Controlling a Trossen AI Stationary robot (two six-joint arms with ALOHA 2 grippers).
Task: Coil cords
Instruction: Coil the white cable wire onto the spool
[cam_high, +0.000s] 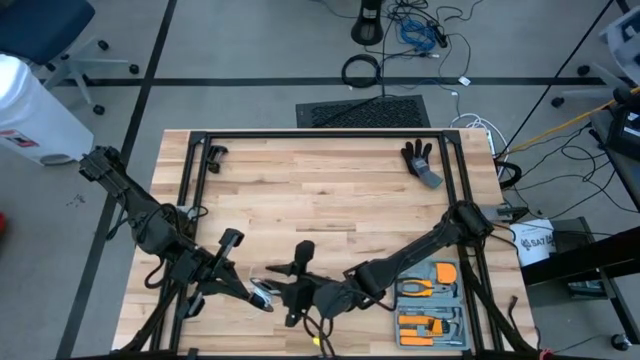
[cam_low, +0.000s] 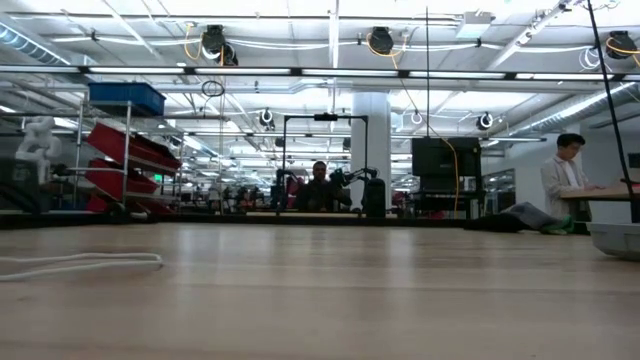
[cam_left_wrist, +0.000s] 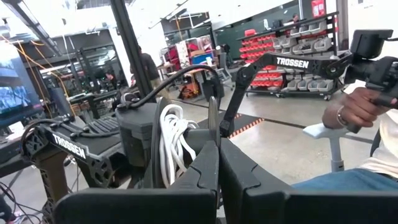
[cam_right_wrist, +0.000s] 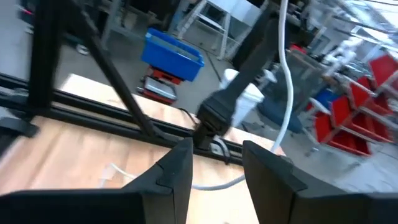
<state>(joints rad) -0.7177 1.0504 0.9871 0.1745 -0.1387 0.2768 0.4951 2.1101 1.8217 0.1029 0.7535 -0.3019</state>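
white cord (cam_left_wrist: 172, 146) is wound in several turns on the black reel (cam_left_wrist: 163, 144), and the left gripper (cam_high: 262, 294) holds this reel near the front edge of the wooden table (cam_high: 320, 190). in the left wrist view its fingers (cam_left_wrist: 202, 173) are pressed together on the rim of the reel, so the jaws are clenched on it. i think the reel is held up on its edge like this so that the other arm can lay new turns around it.

the right gripper (cam_right_wrist: 216, 163) is just beside it, also at the front edge of the table, in the middle. its jaws stand apart with a gap between them, and the free part of the cord hangs down and curves past this gap. i cannot tell if the fingers touch the cord; nothing looks firmly grasped. probably this gripper is placed here to catch the loose part and guide it to the reel.

in the low view a loose stretch of the cord lies flat on the table, so the coiling is not finished, in my judgement.

a dark glove (cam_high: 420, 160) lies near the far right corner, and an orange tool set (cam_high: 430, 300) is at the front right; both are well apart from the work.
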